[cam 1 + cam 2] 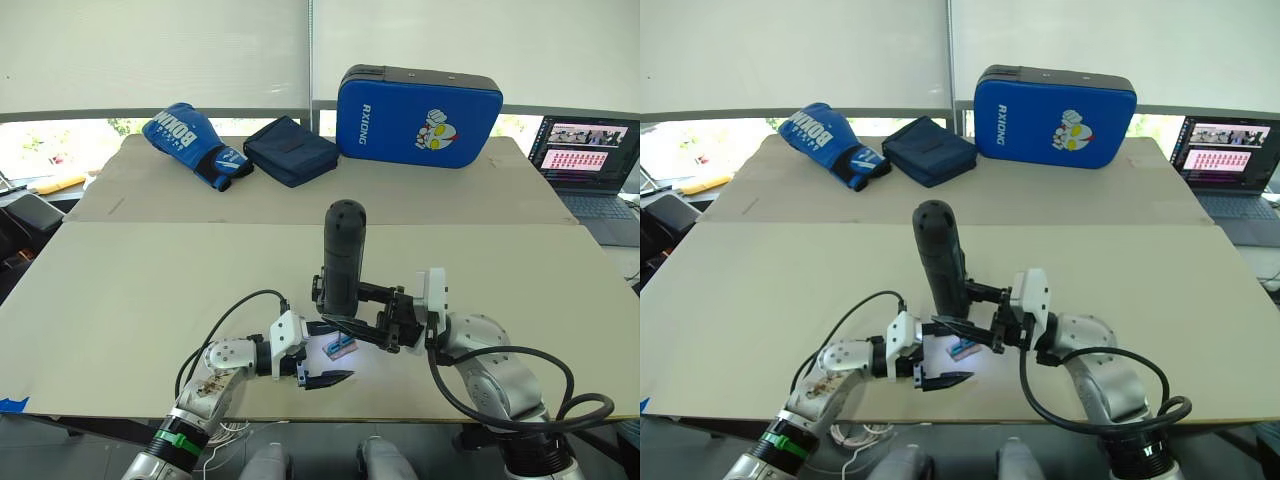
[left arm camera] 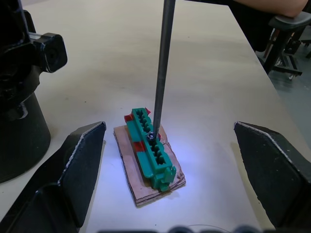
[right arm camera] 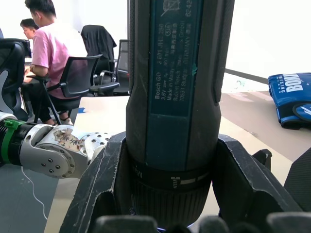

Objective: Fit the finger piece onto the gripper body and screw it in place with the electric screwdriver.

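Electric screwdriver (image 1: 342,258) upright, clamped in right gripper (image 3: 167,182), bit tip down on a screw in the green-and-tan block (image 2: 150,156). Left gripper (image 2: 170,170) spread wide around the block, holding nothing. Gripper body (image 2: 22,92) sits just beside, on the table (image 1: 150,290). Judgement: screw pickup stage; can't locate finger piece, fitting and fastening still left.

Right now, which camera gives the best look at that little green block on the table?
The left wrist view: the green block sits on its tan base, close up, with the screwdriver bit touching a slot. Both head views show it as a speck between the grippers. The right wrist view has the screwdriver body in front.
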You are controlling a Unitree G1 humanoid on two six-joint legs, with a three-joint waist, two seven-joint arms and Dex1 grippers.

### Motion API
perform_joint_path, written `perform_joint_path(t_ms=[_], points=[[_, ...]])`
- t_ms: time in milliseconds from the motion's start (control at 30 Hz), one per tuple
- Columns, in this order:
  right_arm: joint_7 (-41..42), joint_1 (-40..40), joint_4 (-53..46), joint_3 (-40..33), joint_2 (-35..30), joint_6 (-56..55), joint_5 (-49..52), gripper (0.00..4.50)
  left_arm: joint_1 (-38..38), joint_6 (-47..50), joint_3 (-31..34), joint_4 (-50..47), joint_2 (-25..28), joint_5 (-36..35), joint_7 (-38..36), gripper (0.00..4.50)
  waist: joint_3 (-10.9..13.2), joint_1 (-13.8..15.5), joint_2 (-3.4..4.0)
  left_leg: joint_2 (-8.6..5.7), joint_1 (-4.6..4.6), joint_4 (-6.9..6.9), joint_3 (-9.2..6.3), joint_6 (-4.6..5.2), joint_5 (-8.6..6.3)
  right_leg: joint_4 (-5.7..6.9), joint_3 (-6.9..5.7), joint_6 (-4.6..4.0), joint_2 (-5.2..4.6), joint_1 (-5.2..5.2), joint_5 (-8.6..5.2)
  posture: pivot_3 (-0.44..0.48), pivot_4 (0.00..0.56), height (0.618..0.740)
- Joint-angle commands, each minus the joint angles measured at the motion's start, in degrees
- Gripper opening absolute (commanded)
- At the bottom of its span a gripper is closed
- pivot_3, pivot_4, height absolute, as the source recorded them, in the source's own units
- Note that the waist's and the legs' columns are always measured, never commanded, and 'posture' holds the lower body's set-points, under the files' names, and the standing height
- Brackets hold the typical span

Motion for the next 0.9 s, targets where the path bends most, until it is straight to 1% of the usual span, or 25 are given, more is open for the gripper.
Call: perform_joint_path(t_ms=[33, 900], points=[[0.32, -0.15, -1.40, -0.80, 0.34, -2.50, 0.49, 1.92, 0.88, 2.03, 0.22, 1.61, 0.28, 0.60, 0.99, 4.45, 0.00, 0.00, 0.00, 0.00, 0.00, 0.00, 0.00, 0.00, 0.00, 0.00, 0.00, 0.00, 0.00, 0.00, 0.00, 0.000, 0.150, 0.740], [1.65, 0.46, -2.35, -1.65, -0.55, -0.62, 3.30, 1.92, 1.43, 3.13, -0.09, 0.32, 0.37, 0.66, 1.17, 4.45, 0.00, -0.01, 0.00, 0.00, 0.00, 0.00, 0.00, 0.00, 0.00, 0.00, 0.00, 0.00, 0.00, 0.00, 0.00, 0.000, 0.150, 0.740]])
